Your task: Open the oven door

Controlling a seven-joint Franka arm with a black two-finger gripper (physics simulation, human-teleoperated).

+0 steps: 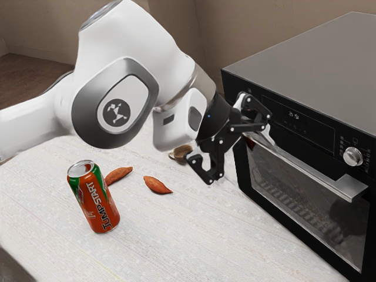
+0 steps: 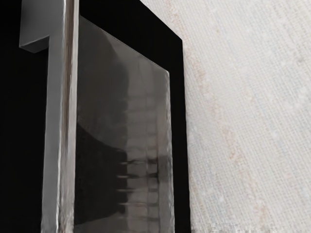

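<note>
At lower left of the exterior frame, a drink can (image 1: 94, 197) stands upright on the surface (image 1: 47, 241), beside two sweet potatoes (image 1: 157, 184). Neither item is part of the operation; we route the arm (image 1: 126, 70) clear of both. Beyond them, right of centre, is our hand (image 1: 239, 147), open, its fingers spread wide and gripping nothing. The oven (image 1: 294, 59) occupies the right of the frame. Its door (image 1: 281, 188) is shut, with the bar handle (image 1: 311, 166) across its upper edge, below the control panel (image 1: 311, 128). One finger is close to the handle's end nearest the arm; contact cannot be confirmed. In the wrist view, the bar runs alongside the door glass (image 2: 121, 126).

Current step, as we judge it: approach and alignment at the handle. Opening has not begun. Next, we should set the bar between the fingers, close on it from two sides, and verify the hold before pulling. The door then probably requires an outward and downward arc, assuming a lower hinge. Caution: an off-centre grip at the bar's end may slip, and a straight pull may bind the door.
</note>
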